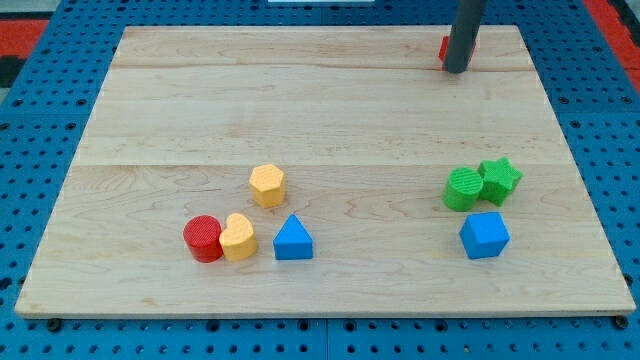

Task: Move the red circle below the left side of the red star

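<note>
The red circle (203, 238) lies at the lower left of the wooden board (320, 110), touching a yellow heart (238, 237) on its right. A red block (445, 48), largely hidden behind the rod so its shape cannot be made out, lies near the board's top right edge. My tip (457, 70) is just in front of that red block, far from the red circle.
A yellow hexagon (267, 185) and a blue triangle (293, 239) lie close to the red circle's group. At the right are a green circle (464, 189) touching a green star (499, 181), with a blue cube (485, 235) below them.
</note>
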Available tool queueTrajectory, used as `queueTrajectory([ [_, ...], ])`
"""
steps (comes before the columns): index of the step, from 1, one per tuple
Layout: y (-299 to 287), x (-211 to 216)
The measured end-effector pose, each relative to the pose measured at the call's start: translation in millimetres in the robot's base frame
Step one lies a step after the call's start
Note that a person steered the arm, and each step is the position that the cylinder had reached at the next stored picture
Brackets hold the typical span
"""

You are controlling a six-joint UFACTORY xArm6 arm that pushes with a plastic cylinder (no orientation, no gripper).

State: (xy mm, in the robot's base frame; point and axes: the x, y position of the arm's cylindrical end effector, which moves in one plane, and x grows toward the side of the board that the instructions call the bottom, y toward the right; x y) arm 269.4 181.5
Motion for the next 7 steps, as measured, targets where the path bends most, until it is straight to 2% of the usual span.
queueTrajectory([
  [1,-26,31],
  [3,-84,124],
  [5,-99,260],
  [6,-126,322],
  [7,-189,338],
])
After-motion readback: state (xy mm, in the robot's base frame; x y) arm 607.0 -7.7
